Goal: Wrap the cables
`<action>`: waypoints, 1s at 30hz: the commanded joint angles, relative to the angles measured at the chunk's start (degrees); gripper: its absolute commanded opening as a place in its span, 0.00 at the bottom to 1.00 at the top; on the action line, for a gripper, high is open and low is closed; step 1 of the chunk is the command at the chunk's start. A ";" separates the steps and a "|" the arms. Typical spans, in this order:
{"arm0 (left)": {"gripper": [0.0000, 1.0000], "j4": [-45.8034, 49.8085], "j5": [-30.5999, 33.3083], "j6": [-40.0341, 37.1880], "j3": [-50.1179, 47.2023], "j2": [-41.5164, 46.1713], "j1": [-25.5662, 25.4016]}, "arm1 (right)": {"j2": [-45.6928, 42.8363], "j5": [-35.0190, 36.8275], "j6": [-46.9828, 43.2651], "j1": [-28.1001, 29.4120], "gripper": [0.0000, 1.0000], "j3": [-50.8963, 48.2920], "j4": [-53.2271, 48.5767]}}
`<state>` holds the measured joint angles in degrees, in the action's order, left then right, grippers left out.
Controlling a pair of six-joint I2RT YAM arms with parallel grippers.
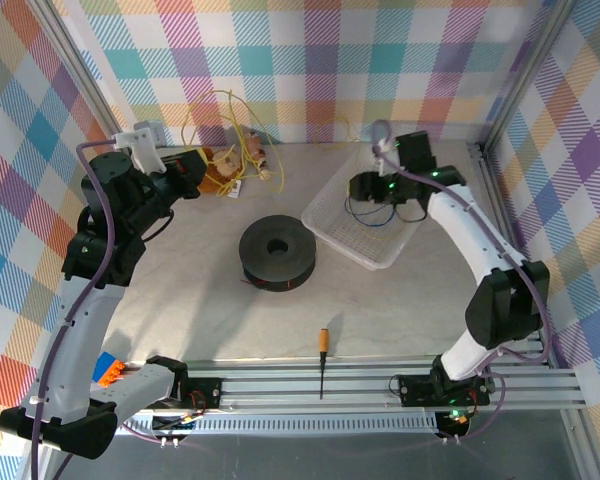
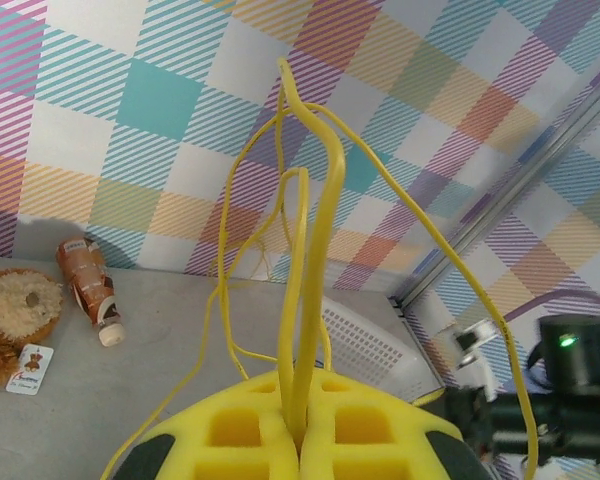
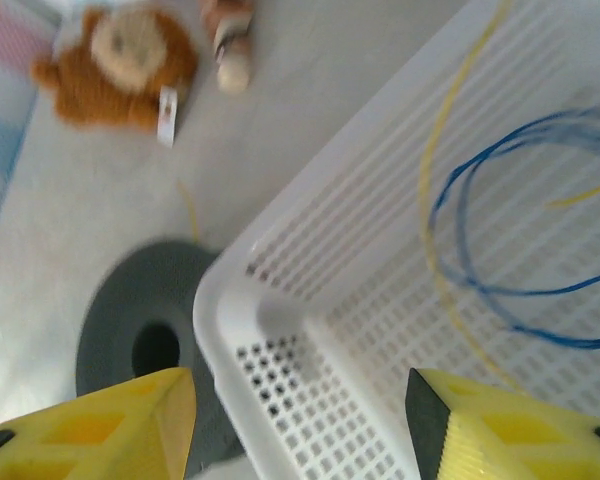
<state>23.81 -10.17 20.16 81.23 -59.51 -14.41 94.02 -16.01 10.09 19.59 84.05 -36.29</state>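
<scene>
**Item 1, left hand** [image 2: 300,445]. We record it fully closed, its yellow pads [image 2: 230,430] pressed together on a bundle of the cables [image 2: 315,240]. The thin yellow strands rise from between the pads in tall, narrow loops against the checked back wall. One strand arcs away to the right. In the top view we place this hand at the far left of the counter [image 1: 180,300], close to the back wall, with the loops curling up above it.

**Item 2, right hand** [image 3: 300,400]. We note it partly open, its fingers [image 3: 100,425] well apart, with nothing between them. It hangs over one corner of the white basket [image 1: 325,228], just right of the middle of the counter.

**Item 3, basket contents.** We list a blue wire [image 3: 500,260] in loose loops on the perforated floor. A thin yellow strand [image 3: 435,220] crosses the floor beside it. We cannot tell where that strand ends.

**Item 4, black spool** [image 1: 277,252]. It lies flat at the middle of the counter with its hole facing up, just beside the basket's left side.

**Item 5, plush toy** [image 2: 10,305] **and small brown bottle** [image 2: 92,290]. Both lie on the counter by the back wall, near each other. The toy carries a white tag.

**Item 6, screwdriver** [image 1: 323,360]. It has an orange handle and lies at the near edge of the counter, well apart from the other items. Its shaft points toward the arm bases.
</scene>
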 commanded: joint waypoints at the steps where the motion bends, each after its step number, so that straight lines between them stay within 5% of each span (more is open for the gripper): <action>1: 0.00 -2.18 -2.16 0.47 -0.32 0.86 0.53 | 3.39 2.61 -6.59 3.73 0.59 -2.56 -2.55; 10: 0.00 -2.37 -6.44 1.01 -0.08 -0.55 0.43 | 10.92 16.29 -5.17 6.00 0.61 -3.22 -3.66; 16: 0.00 -2.55 -8.83 1.19 -0.26 -1.40 0.09 | 10.48 19.48 2.44 0.39 0.56 -4.15 -3.56; 23: 0.00 -3.75 -12.44 1.13 -0.09 -3.45 -1.63 | 7.18 14.19 4.62 -8.61 0.63 -6.65 -1.35; 30: 0.00 -5.07 -13.06 -0.06 -0.28 -5.94 -4.14 | -5.93 -1.84 3.76 -8.65 0.74 -9.19 3.36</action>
<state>22.35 -21.47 20.36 81.03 -65.12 -17.32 94.76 -8.93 13.85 9.87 74.81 -34.68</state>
